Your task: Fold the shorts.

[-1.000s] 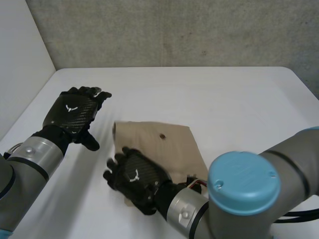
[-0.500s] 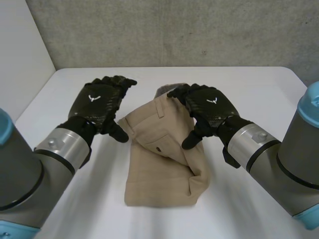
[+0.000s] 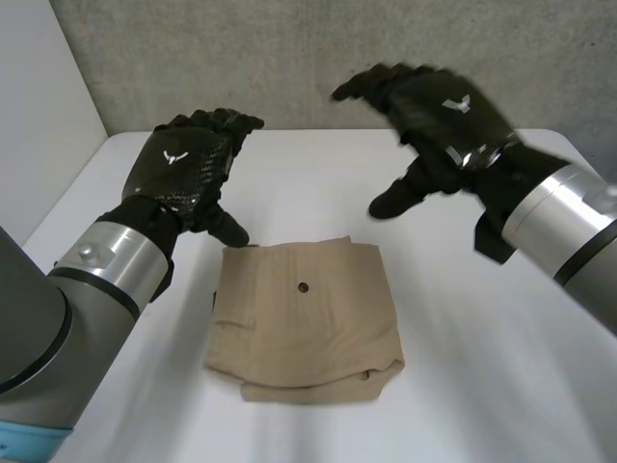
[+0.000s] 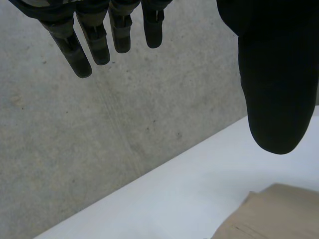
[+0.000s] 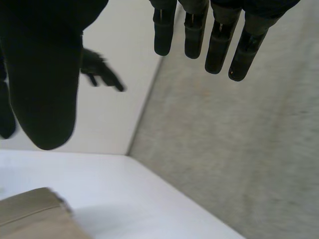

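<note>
Nearest you on the white table [image 3: 501, 386] are the shorts [image 3: 304, 328]. They are tan, folded into a compact, nearly square stack, and lie flat around the table's middle. Layered edges show along the near side, a little uneven at the near right corner. A small dark button [image 3: 303, 286] sits on the top layer toward the far edge.

Next out is the left hand [image 3: 188, 174], just past the stack's far left corner. The palm faces down, the fingers [image 4: 82, 55] are loosely spread and hold nothing, and the thumb hangs toward that corner. The left wrist view shows you bare table between the thumb tip and the cloth, so the hand is apart from the shorts.

Farther out and higher is the right hand [image 3: 439, 111], over the far right of the table and well apart from the shorts. Its fingers [image 5: 219, 45] are splayed and straight, the thumb is dropped, and nothing is between them. In the right wrist view a corner of the shorts lies below the thumb, and you can see the left hand across the way.

At the back a rough grey wall [image 3: 289, 58] runs along the table's far edge. A plain white panel [image 3: 39, 116] stands at the left.
</note>
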Motion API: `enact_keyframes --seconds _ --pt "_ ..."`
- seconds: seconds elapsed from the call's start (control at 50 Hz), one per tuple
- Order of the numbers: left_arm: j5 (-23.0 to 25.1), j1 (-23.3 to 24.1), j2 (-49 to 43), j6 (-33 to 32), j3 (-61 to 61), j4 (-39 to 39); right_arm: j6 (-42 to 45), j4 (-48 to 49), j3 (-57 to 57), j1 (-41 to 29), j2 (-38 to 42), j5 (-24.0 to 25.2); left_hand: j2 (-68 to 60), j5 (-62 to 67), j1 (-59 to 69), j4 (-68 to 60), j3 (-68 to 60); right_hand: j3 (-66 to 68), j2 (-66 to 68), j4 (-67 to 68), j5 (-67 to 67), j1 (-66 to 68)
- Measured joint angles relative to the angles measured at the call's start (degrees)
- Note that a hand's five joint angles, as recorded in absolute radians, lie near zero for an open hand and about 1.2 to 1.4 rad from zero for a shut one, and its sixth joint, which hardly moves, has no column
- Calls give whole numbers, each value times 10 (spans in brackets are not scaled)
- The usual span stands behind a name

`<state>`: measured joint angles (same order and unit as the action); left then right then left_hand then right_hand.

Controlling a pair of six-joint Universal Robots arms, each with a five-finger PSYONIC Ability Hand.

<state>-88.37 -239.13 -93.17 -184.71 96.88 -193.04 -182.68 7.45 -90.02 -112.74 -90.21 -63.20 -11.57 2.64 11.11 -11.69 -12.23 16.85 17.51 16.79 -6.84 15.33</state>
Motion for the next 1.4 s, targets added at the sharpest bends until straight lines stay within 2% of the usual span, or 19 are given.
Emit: enact_keyframes --seconds 0.18,0.34,0.4,0.44,0.46,0.48,0.54,0.68,0.78,0.94,1.08,1.12,1.18,1.26,1.36,1.4 --pt "-1 6 -33 3 -19 16 -14 -31 16 9 21 -49 0 0 0 0 0 0 0 0 0 0" --pt "-43 13 -119 4 -11 53 1 -96 25 -10 134 -73 0 0 0 0 0 -45 -47 -35 30 -36" --pt "-73 14 -162 3 -3 60 30 -112 32 -30 199 -96 0 0 0 0 0 -46 -51 -35 32 -37" --pt "-80 15 -172 2 -1 60 39 -114 35 -35 212 -103 0 0 0 0 0 -46 -51 -35 32 -37" --pt "-90 15 -194 1 4 57 65 -117 41 -47 249 -125 0 0 0 0 0 -46 -51 -35 32 -37" --pt "-90 15 -194 1 4 57 65 -117 41 -47 249 -125 0 0 0 0 0 -46 -51 -35 32 -37" --pt "-100 14 -235 -2 7 46 118 -113 56 -64 311 -171 0 0 0 0 0 -46 -51 -35 32 -37" --pt "-99 14 -261 -16 8 38 164 -99 70 -69 352 -213 0 0 -11 0 0 -46 -51 -35 38 -43" --pt "-97 17 -249 -44 9 38 171 -98 75 -70 343 -217 0 0 -12 0 0 -46 -51 -35 38 -43" --pt "-96 33 -155 -82 -14 40 164 -96 97 -69 258 -217 0 0 -12 0 0 -46 -51 -35 38 -43" --pt "-98 13 -42 -79 -102 68 137 -64 126 -64 146 -280 0 0 -10 0 0 -46 -51 -35 38 -43" --pt "-96 -14 -18 -63 -151 118 134 -64 137 -62 112 -312 0 0 -10 0 0 -46 -51 -35 38 -43" --pt "-89 -34 -11 -42 -180 162 137 -79 147 -59 97 -326 0 0 -10 0 0 -46 -51 -35 38 -43" --pt "-34 -88 -8 40 -236 284 146 -139 172 -40 82 -336 0 0 -10 0 0 -46 -51 -35 38 -43" --pt "37 -134 -4 93 -250 333 149 -173 185 -23 83 -331 0 0 -10 0 0 -46 -51 -35 38 -43" --pt "49 -141 -2 99 -249 335 149 -175 186 -20 84 -330 0 0 -10 0 0 -46 -51 -35 38 -43"
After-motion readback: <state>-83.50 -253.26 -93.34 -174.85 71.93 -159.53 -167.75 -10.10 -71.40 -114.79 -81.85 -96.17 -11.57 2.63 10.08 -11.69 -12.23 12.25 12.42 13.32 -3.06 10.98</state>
